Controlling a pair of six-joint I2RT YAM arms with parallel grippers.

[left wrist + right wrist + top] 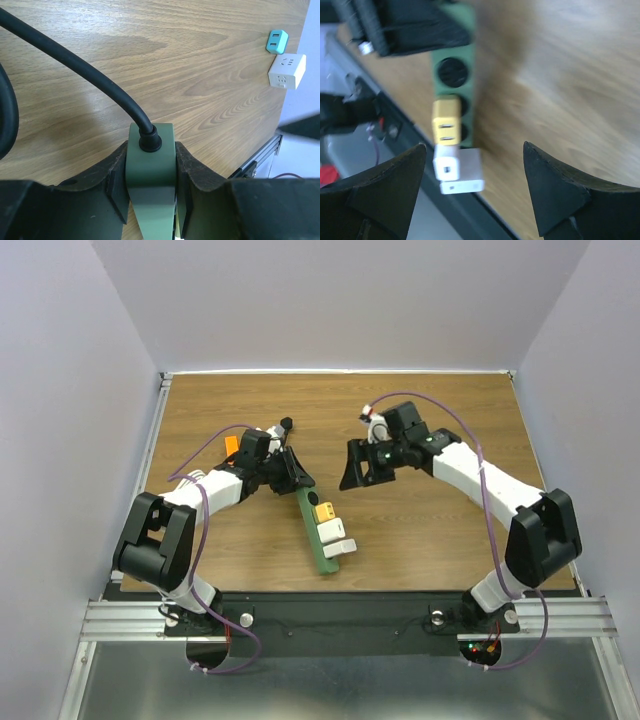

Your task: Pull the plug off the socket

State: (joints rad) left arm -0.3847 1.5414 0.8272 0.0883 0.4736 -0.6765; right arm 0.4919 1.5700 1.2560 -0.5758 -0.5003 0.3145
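Observation:
The socket (313,536) is a long dark-green power strip held up over the wooden table. A yellow plug (323,511) and two white plugs (335,539) sit in its near outlets. My left gripper (290,476) is shut on the strip's far end. In the left wrist view the strip's end (151,165) fills the gap between the fingers (196,172), and its black cord (85,72) runs off to the upper left. My right gripper (362,466) is open and empty, to the right of the strip's far end. The right wrist view, blurred, shows the strip (453,75), the yellow plug (446,122) and the white plugs (458,169).
A teal adapter (276,41) and a white adapter (286,71) lie loose on the table in the left wrist view. A small orange object (232,445) lies behind the left gripper. The table's near edge and a metal rail (340,615) lie just past the strip's near end.

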